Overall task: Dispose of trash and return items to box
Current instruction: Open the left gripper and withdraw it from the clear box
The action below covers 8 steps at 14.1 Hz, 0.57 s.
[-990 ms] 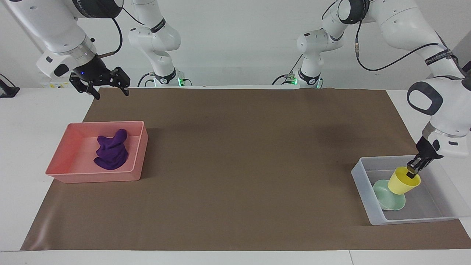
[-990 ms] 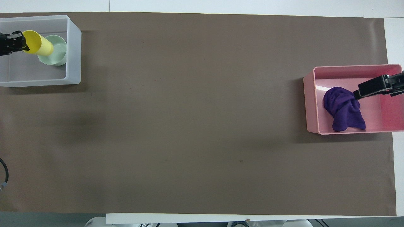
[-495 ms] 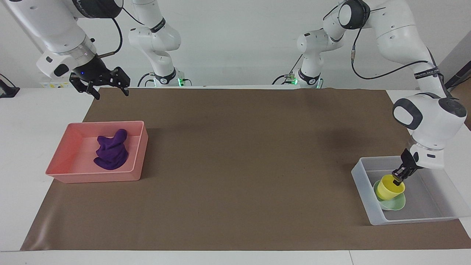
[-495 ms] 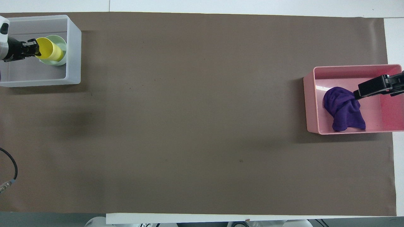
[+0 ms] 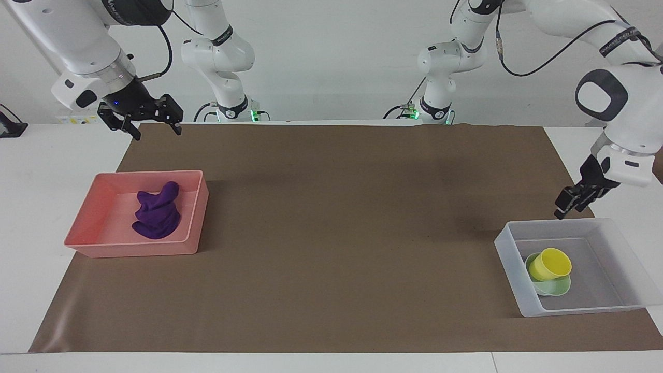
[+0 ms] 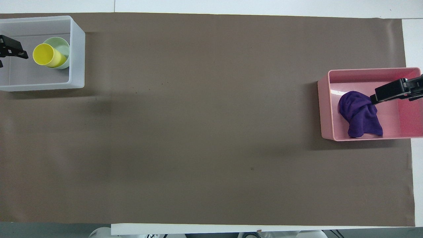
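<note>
A yellow cup (image 5: 552, 264) (image 6: 49, 55) rests tilted in the mint-green bowl (image 5: 554, 288) (image 6: 62, 49). Both are inside the translucent box (image 5: 510, 259) (image 6: 77, 59) at the left arm's end of the table. Over the box's edge hangs my left gripper (image 5: 572, 202) (image 6: 10, 53), open, holding nothing and clear of the cup. The purple rag (image 5: 155, 212) (image 6: 360, 114) lies crumpled in the pink tray (image 5: 191, 217) (image 6: 325, 109). My right gripper (image 5: 150, 123) (image 6: 390, 92) waits open, raised well above the tray and touching nothing.
A brown mat (image 5: 331, 217) covers most of the table, with the box and the pink tray at its two ends. White tabletop borders the mat.
My left gripper lowered the yellow cup into the bowl, let go of it, and rose up out of the box. The right arm has not moved.
</note>
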### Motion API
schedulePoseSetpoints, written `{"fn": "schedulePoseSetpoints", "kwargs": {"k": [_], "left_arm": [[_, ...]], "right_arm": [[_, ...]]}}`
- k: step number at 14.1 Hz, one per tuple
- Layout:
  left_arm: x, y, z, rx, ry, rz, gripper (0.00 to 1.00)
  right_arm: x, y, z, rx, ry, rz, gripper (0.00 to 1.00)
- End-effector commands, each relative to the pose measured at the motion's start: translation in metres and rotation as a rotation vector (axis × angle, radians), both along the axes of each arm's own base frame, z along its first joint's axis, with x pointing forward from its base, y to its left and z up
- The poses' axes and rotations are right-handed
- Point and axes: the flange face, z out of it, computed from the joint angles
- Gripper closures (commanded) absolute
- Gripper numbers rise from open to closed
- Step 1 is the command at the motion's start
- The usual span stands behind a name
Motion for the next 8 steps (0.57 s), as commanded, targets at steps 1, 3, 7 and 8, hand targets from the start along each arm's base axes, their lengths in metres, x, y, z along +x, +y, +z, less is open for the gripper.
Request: {"fn": "schedulePoseSetpoints", "kwargs": {"k": [1,3,7,8], "left_arm": [[-0.033,-0.017,0.014,0.029,0.052,-0.099,0.0],[-0.047,-0.026,0.021,0.041,0.071,-0.151,0.0],[-0.066,-0.03,0.035,0.073,0.161,-0.233,0.0],[-0.085,-0.032,0.034,0.072,0.198,-0.236,0.0]], "right_arm": [[-0.007,0.002,0.0,0.009,-0.007,-0.015,0.0],[-0.007,0.002,0.0,0.009,-0.007,-0.015,0.0],[-0.007,0.002,0.0,0.009,-0.007,-0.015,0.0],[-0.007,0.002,0.0,0.009,-0.007,-0.015,0.0]]}}
